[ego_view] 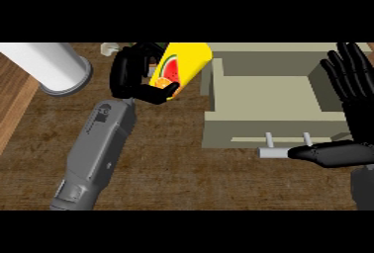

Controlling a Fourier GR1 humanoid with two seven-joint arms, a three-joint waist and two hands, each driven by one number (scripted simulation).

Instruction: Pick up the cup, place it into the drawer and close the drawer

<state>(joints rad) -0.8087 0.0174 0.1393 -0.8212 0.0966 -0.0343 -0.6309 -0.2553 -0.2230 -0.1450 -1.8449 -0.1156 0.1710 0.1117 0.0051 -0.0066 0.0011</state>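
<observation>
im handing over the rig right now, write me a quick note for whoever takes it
Left hand: curled round the yellow cup with the fruit print, holding it tilted just left of the drawer.
Right hand: open, fingers straight, over the drawer's right side; its thumb is close to the drawer handle.
Drawer: pulled open, nothing visible inside.
Also on the counter: a white cylinder at the far left, not part of the job.
Done: cup picked up.
Left: move the cup over the drawer, set it inside, release, then push the drawer shut.
</observation>
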